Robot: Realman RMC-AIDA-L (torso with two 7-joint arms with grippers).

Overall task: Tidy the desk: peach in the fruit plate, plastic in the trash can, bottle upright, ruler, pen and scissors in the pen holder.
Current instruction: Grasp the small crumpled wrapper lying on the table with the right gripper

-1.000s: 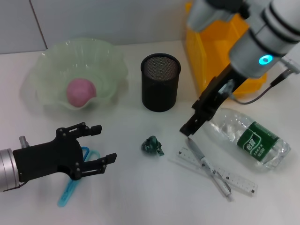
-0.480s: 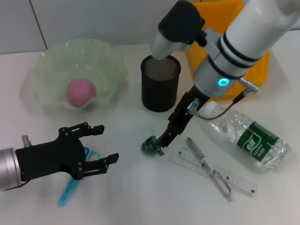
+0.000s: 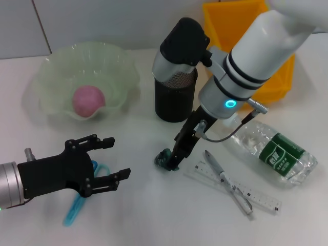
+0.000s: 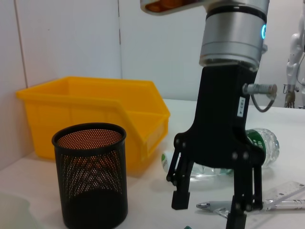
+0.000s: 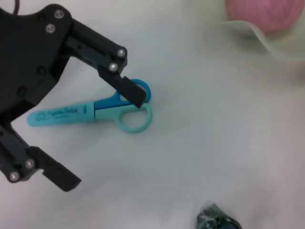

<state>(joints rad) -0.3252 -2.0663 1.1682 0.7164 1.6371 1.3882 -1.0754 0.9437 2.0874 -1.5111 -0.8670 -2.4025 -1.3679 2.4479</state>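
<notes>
Since a second ago, right gripper [image 3: 171, 160] is swinging from the ruler [image 3: 236, 187] to the plastic [image 3: 165, 158], jaws open, straddling it at counter centre. Should lower squarely before closing. Left gripper [image 3: 105, 161] hovering at 8 o'clock, jaws open, over scissors [image 3: 77, 205].

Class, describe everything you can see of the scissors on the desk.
The scissors are small, of light blue plastic, with two finger loops, one darker blue, and a printed cover over the closed blades. They lie flat on the white desk, directly beneath the open left gripper, which hovers over them without gripping.
</notes>
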